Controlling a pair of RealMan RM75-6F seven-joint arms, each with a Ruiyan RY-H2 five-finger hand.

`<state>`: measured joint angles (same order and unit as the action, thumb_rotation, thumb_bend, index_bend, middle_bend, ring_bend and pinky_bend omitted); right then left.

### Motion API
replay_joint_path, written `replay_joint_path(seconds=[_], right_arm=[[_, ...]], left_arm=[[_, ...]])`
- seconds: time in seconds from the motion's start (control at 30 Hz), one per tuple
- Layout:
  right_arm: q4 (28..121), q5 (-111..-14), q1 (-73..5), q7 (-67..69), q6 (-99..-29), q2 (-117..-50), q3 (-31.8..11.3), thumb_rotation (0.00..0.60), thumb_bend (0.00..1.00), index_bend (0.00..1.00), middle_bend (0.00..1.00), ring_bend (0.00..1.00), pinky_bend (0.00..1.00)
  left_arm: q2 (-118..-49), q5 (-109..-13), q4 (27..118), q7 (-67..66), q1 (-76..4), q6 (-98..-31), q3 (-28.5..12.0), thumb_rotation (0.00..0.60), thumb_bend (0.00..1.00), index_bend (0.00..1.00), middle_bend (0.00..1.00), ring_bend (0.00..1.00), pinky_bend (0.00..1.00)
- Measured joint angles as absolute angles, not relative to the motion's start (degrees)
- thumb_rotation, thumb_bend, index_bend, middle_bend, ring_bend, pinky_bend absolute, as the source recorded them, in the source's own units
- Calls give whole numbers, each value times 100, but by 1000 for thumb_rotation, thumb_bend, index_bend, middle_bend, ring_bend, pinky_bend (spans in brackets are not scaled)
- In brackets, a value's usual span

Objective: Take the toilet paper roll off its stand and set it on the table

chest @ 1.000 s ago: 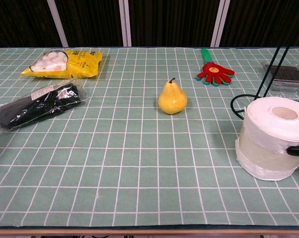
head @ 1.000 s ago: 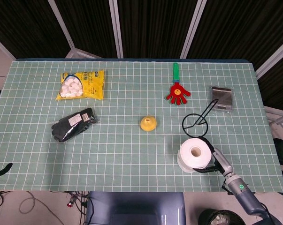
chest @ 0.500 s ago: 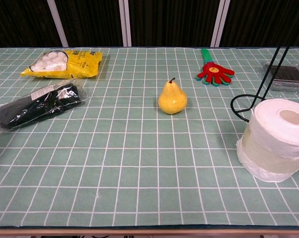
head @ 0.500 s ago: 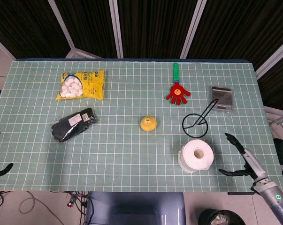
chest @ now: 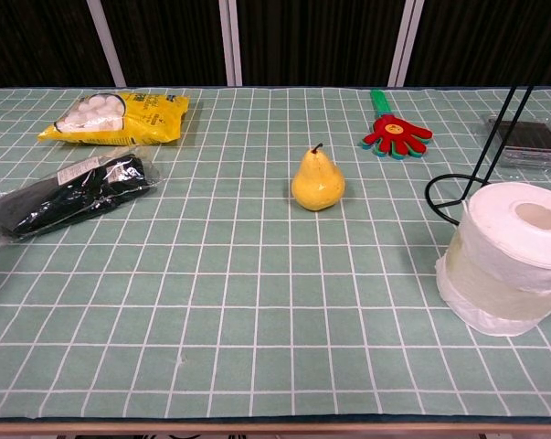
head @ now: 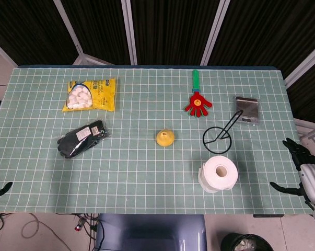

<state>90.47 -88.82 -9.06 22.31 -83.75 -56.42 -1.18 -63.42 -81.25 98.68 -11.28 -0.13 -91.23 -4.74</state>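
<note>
I'm pulling my right hand (head: 302, 170) away past the desk (head: 147, 120) edge at three o'clock, fingers spread and empty; the toilet paper roll (head: 219, 173) is sitting upright at six o'clock of its stand (head: 218, 139), so the task looks finished

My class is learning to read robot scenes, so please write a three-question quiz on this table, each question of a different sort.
1. True or false: the toilet paper roll is on its stand.
2. Which lies nearest the roll? A) yellow bag B) stand C) black gloves
3. Fill in: the right robot hand holds ____.

Key: 1 false, the roll stands on the table beside the stand's ring base. 2 B. 3 nothing; its fingers are spread, clear of the roll at the table's right edge.
</note>
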Motion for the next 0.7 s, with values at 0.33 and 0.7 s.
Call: replay_joint_path(seconds=[0.33,0.7], right_arm=[[8922,-8739,-416,-625,-9278,-6328,-218,600,0,0,0,0,0],[8849,-8725,-371,-554,-9211,-6445,-277,600,0,0,0,0,0]], left_arm=[[-6262,-8093,9918,-1022,-3,-9074,-466,600,101,121,0,0,0],[-6367,-8219,9801,-1103,-7,-9217,-495,600,101,121,0,0,0]])
